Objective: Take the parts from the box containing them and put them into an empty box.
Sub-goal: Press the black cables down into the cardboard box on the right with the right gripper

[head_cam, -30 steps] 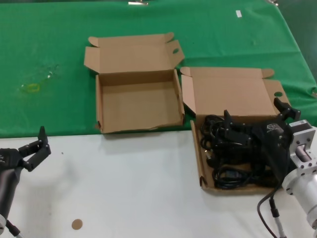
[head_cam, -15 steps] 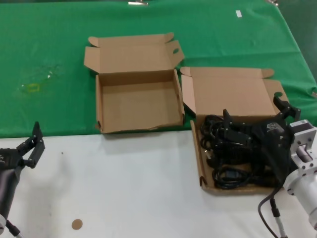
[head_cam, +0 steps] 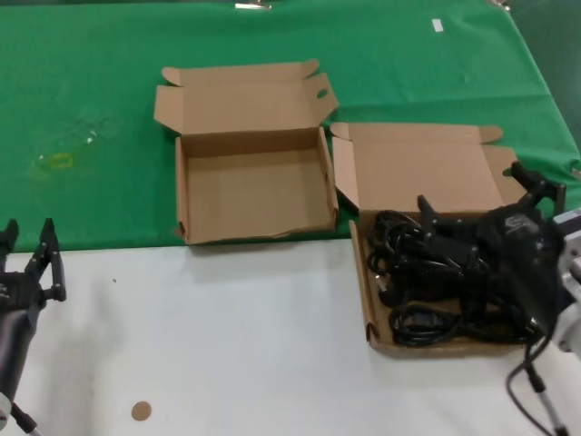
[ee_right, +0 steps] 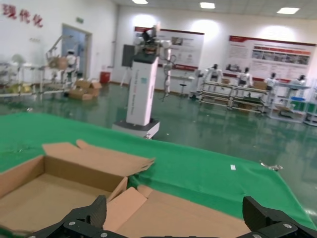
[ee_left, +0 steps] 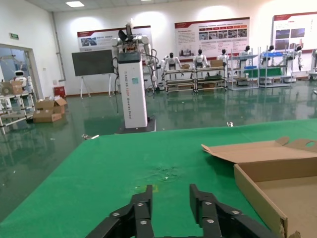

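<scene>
The box containing the parts (head_cam: 427,168) stands open at the right, its lid back, with a tangle of black cable parts (head_cam: 422,291) inside. My right gripper (head_cam: 481,195) hangs open and wide over that tangle, holding nothing. In the right wrist view its fingertips (ee_right: 99,206) frame the brown lid (ee_right: 198,218). The empty box (head_cam: 254,195), with a ragged front wall, lies open at the middle on the green cloth. My left gripper (head_cam: 29,238) is partly closed at the table's left edge, far from both boxes. The left wrist view shows this gripper (ee_left: 171,196) facing the cloth, with the empty box (ee_left: 267,178) off to one side.
A green cloth (head_cam: 91,91) covers the far half of the table; the near half is white (head_cam: 227,345). A small brown disc (head_cam: 140,411) lies near the front left. A yellowish smear (head_cam: 59,161) marks the cloth at the left.
My left gripper has partly closed, staying almost in place at the table's edge. My right gripper has shifted a little to the right over the parts, still open.
</scene>
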